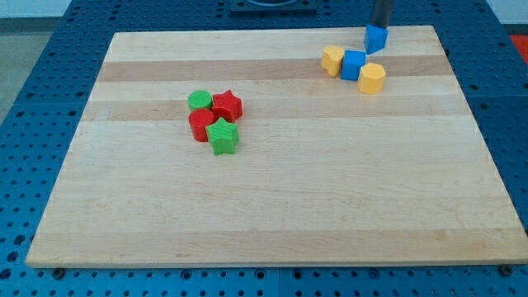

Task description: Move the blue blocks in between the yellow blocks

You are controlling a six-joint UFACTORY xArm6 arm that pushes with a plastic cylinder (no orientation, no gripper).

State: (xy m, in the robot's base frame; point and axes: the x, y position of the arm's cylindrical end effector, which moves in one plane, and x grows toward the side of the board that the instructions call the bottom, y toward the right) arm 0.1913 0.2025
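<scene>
A blue cube (354, 63) sits between two yellow blocks at the view's upper right: a yellow block (332, 59) touching its left side and a yellow hexagonal block (372, 78) touching its lower right. A second blue block (376, 38), wedge-like, lies apart just above and right of them, near the board's top edge. My rod comes down from the view's top and my tip (380, 27) rests at the top edge of this second blue block, touching or nearly touching it.
A cluster sits left of the board's centre: a green round block (199, 101), a red star (227, 105), a red block (200, 124) and a green star (222, 136). The wooden board (272, 214) lies on a blue perforated table.
</scene>
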